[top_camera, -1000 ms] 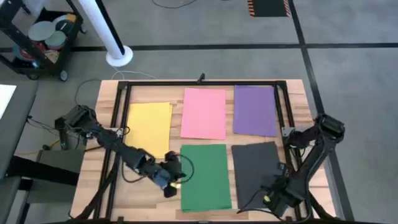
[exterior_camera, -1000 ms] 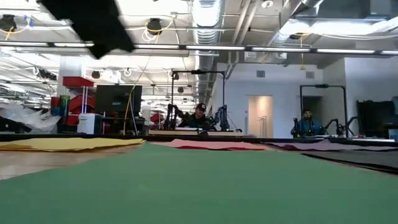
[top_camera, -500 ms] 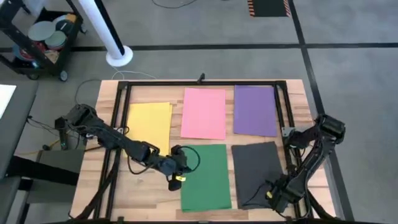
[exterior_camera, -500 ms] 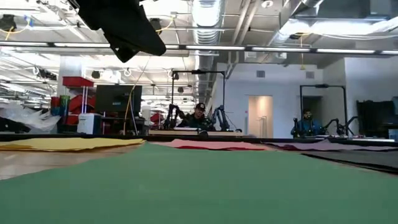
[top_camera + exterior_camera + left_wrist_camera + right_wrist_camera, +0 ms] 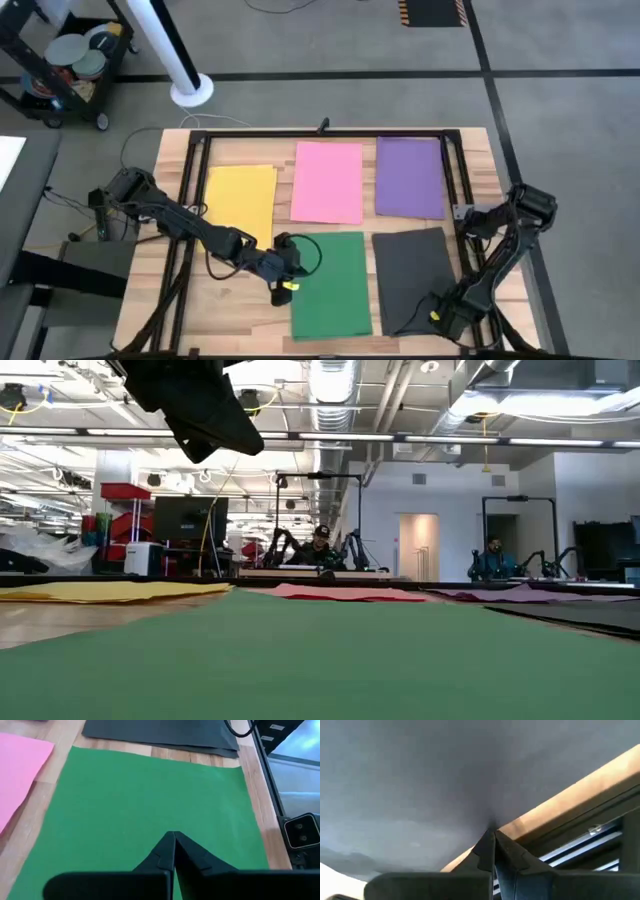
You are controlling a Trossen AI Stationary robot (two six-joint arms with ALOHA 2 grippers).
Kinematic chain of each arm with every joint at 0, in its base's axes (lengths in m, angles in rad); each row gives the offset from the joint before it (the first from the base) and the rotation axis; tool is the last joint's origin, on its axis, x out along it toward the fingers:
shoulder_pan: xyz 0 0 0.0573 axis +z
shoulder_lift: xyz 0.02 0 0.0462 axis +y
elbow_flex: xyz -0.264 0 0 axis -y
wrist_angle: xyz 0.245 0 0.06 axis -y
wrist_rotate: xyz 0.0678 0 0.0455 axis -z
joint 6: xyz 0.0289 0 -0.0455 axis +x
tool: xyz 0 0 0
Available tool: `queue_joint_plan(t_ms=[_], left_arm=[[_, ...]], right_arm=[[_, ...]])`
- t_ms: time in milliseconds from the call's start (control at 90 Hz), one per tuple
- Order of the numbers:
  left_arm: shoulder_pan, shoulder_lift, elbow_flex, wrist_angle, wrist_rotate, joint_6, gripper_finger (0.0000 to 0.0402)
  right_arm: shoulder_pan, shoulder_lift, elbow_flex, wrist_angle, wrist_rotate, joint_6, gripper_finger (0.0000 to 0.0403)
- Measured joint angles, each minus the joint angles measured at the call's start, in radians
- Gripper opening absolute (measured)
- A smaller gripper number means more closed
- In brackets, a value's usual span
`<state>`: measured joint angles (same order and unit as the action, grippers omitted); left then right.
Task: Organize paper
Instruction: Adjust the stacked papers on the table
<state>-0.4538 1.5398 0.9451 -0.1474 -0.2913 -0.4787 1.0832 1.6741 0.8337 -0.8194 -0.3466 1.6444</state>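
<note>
Five sheets of paper lie flat on the wooden table: yellow point(image 5: 240, 205), pink point(image 5: 328, 182) and purple point(image 5: 410, 178) in the far row, green point(image 5: 335, 290) and black point(image 5: 408, 275) in the near row. My left gripper point(image 5: 292, 275) is shut and hangs above the green sheet point(image 5: 150, 795) near its left edge, its fingers pointing toward the table's right. In the low view it hangs well clear of the green surface. My right gripper point(image 5: 438, 316) is low at the black sheet's near right corner, shut on that sheet's edge. My right gripper has its shut fingertips point(image 5: 490, 840) on the black sheet's edge point(image 5: 482, 822), near its near right corner. The fingers come in low, almost level with the table. How far the sheet reaches between them is hidden by the fingers. The sheet's far part lies on the table.
A black metal frame point(image 5: 320, 133) runs around the tabletop, and its right rail point(image 5: 462, 230) passes close to my right arm. Bare wood point(image 5: 230, 300) shows left of the green sheet. People sit in the room beyond the table point(image 5: 322, 542).
My left gripper has gone from the bare wood left of the green sheet toward the table's right and far edges, and now stands over the sheet's left edge. It has kept nearly still in the last half second. The sheets have not moved.
</note>
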Motion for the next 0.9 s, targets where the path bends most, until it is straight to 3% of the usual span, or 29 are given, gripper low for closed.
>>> queue_joint_plan(t_ms=[522,900], left_arm=[[0.000,0.000,0.000,-0.002,-0.002,0.000,0.0000],[0.000,0.000,0.000,-0.007,-0.012,0.000,0.0000]], right_arm=[[0.039,-0.076,0.002,-0.015,0.042,0.114,0.0000],[0.046,-0.051,0.005,0.005,-0.045,0.105,0.0000]])
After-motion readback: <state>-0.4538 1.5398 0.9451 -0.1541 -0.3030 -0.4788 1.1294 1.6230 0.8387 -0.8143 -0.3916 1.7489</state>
